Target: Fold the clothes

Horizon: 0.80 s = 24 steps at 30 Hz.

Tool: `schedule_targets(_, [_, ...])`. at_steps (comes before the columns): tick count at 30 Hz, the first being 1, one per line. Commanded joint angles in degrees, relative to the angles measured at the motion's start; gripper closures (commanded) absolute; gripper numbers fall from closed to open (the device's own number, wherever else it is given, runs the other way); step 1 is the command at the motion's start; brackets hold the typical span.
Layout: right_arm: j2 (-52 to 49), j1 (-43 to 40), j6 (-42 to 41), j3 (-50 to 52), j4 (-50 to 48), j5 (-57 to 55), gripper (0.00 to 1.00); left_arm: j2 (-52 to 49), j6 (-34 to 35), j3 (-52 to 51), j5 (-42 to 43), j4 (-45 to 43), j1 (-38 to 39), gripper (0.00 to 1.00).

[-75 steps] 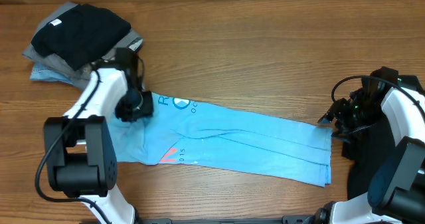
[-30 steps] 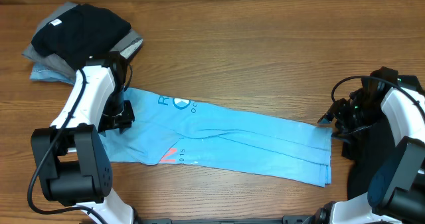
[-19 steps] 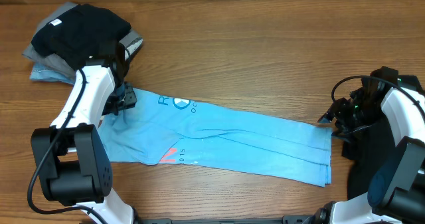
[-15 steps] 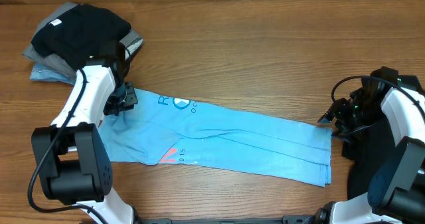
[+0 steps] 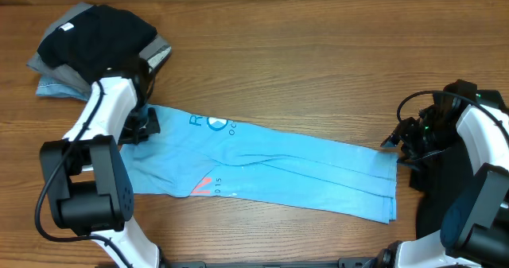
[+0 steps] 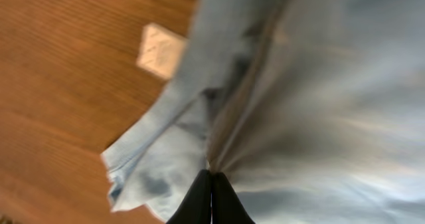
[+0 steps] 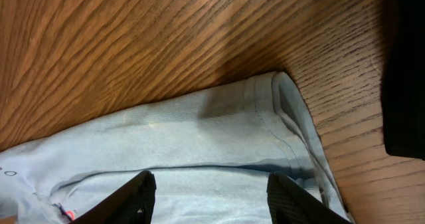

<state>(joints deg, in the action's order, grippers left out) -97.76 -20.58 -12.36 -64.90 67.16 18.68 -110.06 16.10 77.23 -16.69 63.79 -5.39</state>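
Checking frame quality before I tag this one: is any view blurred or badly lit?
Overhead: sharp, evenly lit, no strong glare on the table. Left wrist: soft and smeared, the shirt out of focus, grey shading around the shut left gripper. Right wrist: crisp wood grain and hem stitching, one dark shadow above the hem.

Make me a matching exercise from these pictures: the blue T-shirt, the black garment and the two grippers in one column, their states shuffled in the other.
1. blue T-shirt
2. black garment
3. left gripper
4. right gripper

A. shut, pinching blue fabric
B. heaped at the far left
C. open over a hemmed edge
D. spread out long and flat

Pairs: 1-D, 2-B, 3-A, 4-C
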Motion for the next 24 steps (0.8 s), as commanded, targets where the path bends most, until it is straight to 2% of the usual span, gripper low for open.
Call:
schedule_targets(1, [1.42, -0.17, 0.24, 0.02, 0.11, 0.48, 0.42, -0.31, 1.95, 0.39, -2.43, 0.83, -2.27, 0.96])
schedule_targets(6, [1.42, -0.17, 0.24, 0.02, -0.07, 0.44, 0.42, -0.31, 3.1, 0.39, -2.27, 3.45, -2.97, 0.96])
schedule_targets(7, [1.42, -0.17, 0.24, 0.02, -0.09, 0.28, 0.42, -0.31, 3.19, 0.39, -2.19, 3.54, -2.95, 0.89])
schedule_targets(9, [1.42, -0.17, 0.24, 0.02, -0.61, -0.17, 0.41, -0.31, 3.19, 0.39, -1.38, 3.54, -2.95, 0.53])
schedule_targets(11, [1.42, -0.2, 0.22, 0.02, -1.46, -0.17, 0.39, -0.31, 3.21, 0.39, -0.81, 3.39, -2.95, 0.43])
schedule_targets(12, [1.42, -0.42, 0.2, 0.0, -2.25, -0.15, 0.38, -0.31, 3.23, 0.39, -0.55, 3.17, -2.95, 0.29])
schedule_targets(13, [1.42, -0.81, 0.09, 0.0, -2.78, -0.15, 0.37, -0.31, 3.21, 0.39, -0.17, 2.8, -2.95, 0.25])
schedule_targets(15, [1.42, -2.56, -1.51, 0.0, -3.82, -0.11, 0.32, -0.31, 3.21, 0.39, 0.22, 2.12, -2.95, 0.23])
schedule_targets(19, [1.4, -6.71, -2.27, 0.04, -3.87, -0.15, 0.3, -0.31, 3.23, 0.39, 0.28, 1.49, -2.95, 0.2])
schedule_targets(24, [0.7, -8.74, -2.43, 1.84, -2.4, -0.59, 0.4, -0.31, 3.21, 0.39, 2.78, -0.5, -2.95, 0.18])
